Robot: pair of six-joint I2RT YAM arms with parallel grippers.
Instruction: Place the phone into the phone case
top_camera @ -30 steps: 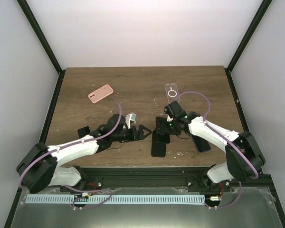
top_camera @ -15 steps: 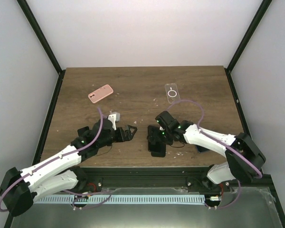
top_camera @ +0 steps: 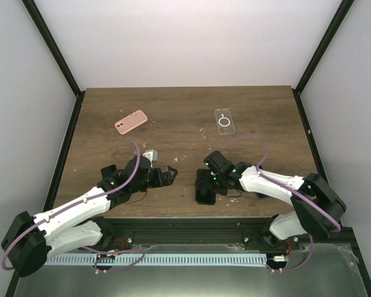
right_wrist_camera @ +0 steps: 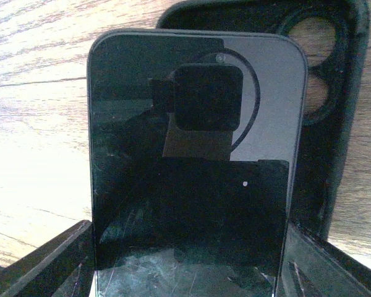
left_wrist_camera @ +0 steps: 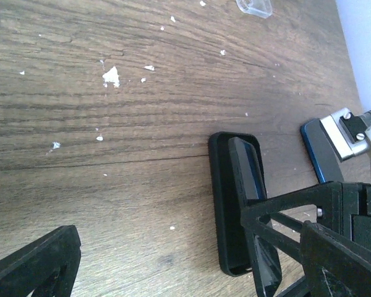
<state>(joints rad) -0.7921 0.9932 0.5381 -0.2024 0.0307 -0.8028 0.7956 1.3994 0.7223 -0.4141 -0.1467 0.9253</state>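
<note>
A dark-screened phone (right_wrist_camera: pixel 195 142) is held tilted just above an open black phone case (right_wrist_camera: pixel 334 124) that lies flat near the table's front edge. My right gripper (top_camera: pixel 209 179) is shut on the phone's middle, one finger on each side. In the left wrist view the phone (left_wrist_camera: pixel 244 164) leans over the right side of the case (left_wrist_camera: pixel 224 210). My left gripper (top_camera: pixel 170 174) is open and holds nothing, a short way left of the case.
A pink phone (top_camera: pixel 131 122) lies at the back left and a clear case (top_camera: pixel 224 120) at the back right. A blue phone (left_wrist_camera: pixel 318 148) lies flat just right of the black case, under my right arm. White crumbs (left_wrist_camera: pixel 111 76) dot the wood.
My right gripper has carried the phone toward the near edge and down to just above the black case. My left gripper has drawn back to the left, away from the case.
</note>
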